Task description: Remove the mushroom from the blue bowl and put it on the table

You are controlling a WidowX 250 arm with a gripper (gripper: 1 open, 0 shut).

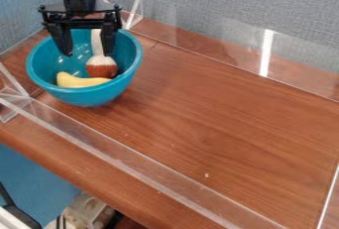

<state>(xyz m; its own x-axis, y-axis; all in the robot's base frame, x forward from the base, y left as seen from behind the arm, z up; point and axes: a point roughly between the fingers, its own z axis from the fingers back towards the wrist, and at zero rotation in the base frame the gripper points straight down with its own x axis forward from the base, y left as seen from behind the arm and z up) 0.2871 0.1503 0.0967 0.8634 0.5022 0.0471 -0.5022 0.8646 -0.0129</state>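
Note:
The blue bowl (73,86) stands at the table's (225,104) far left corner. Inside it the mushroom (101,66) leans with its cream stem up and its reddish-brown cap low against the right wall. A yellow banana-shaped piece (69,78) lies beside it on the left. My gripper (82,50) hangs straight down over the bowl, open wide. Its two fingers dip inside the rim, one on each side of the mushroom's stem, not closed on it.
Clear acrylic walls (119,159) border the tabletop on the front, left and back right. A grey-blue wall stands behind the bowl. The reddish-brown wood stretches out to the right of the bowl.

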